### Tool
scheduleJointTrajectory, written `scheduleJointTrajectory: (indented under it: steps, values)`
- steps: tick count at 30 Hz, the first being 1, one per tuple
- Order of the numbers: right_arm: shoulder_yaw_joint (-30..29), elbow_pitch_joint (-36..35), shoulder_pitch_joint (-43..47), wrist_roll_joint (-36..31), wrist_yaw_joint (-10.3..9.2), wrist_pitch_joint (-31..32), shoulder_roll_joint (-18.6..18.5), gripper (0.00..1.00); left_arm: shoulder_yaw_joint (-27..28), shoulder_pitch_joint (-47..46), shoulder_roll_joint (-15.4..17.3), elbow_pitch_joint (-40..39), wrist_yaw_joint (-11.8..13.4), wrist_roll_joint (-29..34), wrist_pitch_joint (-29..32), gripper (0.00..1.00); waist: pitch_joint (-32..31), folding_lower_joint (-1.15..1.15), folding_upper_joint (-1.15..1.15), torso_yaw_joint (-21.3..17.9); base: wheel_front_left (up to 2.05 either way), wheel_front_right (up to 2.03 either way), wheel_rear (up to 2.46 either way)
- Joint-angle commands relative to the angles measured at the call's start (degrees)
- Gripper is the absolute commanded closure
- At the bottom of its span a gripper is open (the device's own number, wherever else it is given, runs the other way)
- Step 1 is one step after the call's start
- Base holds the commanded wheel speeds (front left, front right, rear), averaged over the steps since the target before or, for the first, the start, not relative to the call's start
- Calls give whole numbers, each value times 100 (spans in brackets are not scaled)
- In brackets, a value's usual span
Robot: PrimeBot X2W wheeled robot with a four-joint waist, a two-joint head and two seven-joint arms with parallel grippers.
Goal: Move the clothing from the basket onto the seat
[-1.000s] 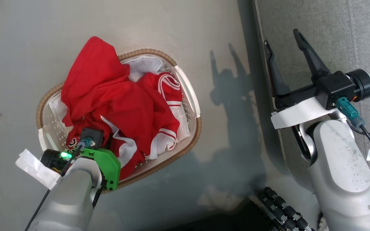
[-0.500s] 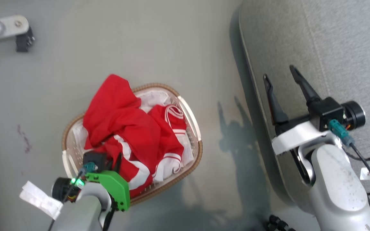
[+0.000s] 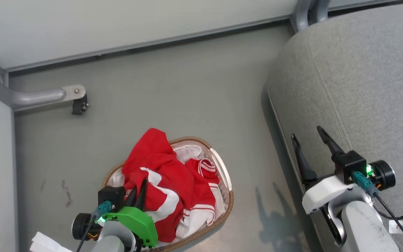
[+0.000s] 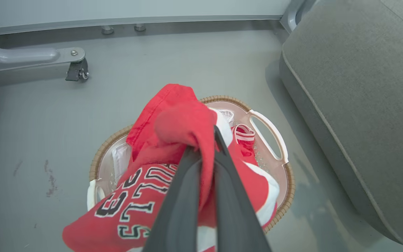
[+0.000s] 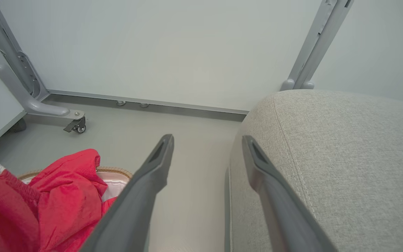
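Robot test bay, staged with household items.
Plain pale wall panels point(image 5: 187, 52) on grey metal frame posts point(image 5: 313, 45); wheeled support leg with caster point(image 5: 78, 128); smooth grey floor point(image 3: 173, 87), scuffed; large grey upholstered seat point(image 3: 362, 87) with stitched seams; laundry basket point(image 4: 222, 99) on floor.

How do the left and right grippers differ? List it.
The left gripper is shut on the clothing; the right gripper stands open and empty. The left gripper is above the basket; the right gripper is by the seat's edge. Both have two long dark fingers.
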Motion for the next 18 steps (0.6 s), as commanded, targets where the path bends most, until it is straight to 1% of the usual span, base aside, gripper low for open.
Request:
scheduleJointTrajectory:
  steps: [1,5,10,13,15,18]
  values:
    - [-16,17,160,-22,-6,-14,-22,0,95,158,-12,-159,20,117,-20,100,-684,0,0,333,0,0,0]
    - [-17,61,404,-18,-6,-14,-21,0,323,350,-76,-646,-10,350,-20,100,-1000,0,0,445,0,0,0]
    - [17,116,662,-24,-6,-14,-21,0,560,380,-112,-1162,-44,519,-13,100,-1350,0,0,535,0,0,0]
    - [43,120,760,3,-6,-14,-21,0,601,269,-133,-1499,-59,564,-13,100,-1463,0,0,578,0,0,0]
    - [96,140,875,32,-6,-14,-19,0,592,105,-144,-1868,-78,600,-13,100,-1559,0,0,621,0,0,0]
    - [199,172,954,12,-6,-14,-21,0,535,-32,-149,-2159,-92,597,-12,100,-1625,0,0,660,0,0,0]
